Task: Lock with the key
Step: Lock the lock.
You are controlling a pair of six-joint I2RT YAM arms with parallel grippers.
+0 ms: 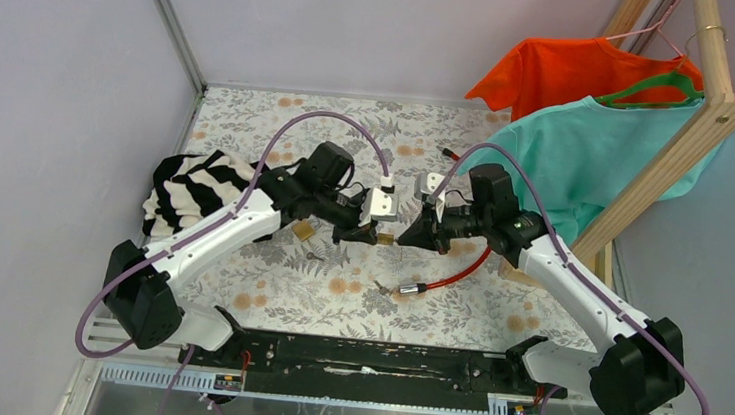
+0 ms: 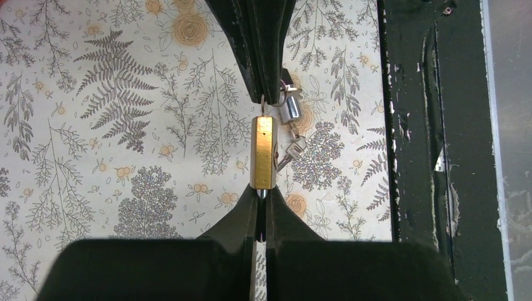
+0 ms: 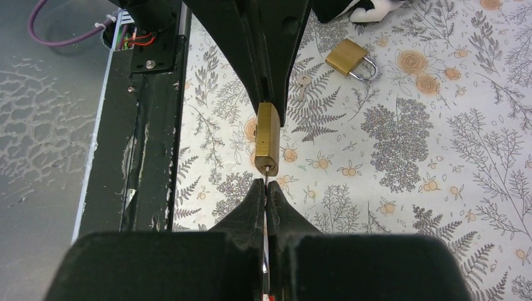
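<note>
Since the brass padlock [image 3: 268, 139] was held up off the table [image 3: 439, 207], clamped at its shackle end by the left gripper [image 2: 260, 204], everything hinged on alignment. The key [image 3: 266, 179] was pinched tight in the right gripper [image 3: 266, 188]. From that wrist view the lock sat dead at 12 o'clock, long axis run 12-to-6, keyhole end pointed down at the key. The key tip was seen right at the keyhole; how deep couldn't be told. A straight push toward 12, then a twist by the right arm, was reckoned to be what's needed. No brand or lettering could be read. A spare padlock [image 3: 351, 59] was spotted lying at 1 o'clock.
</note>
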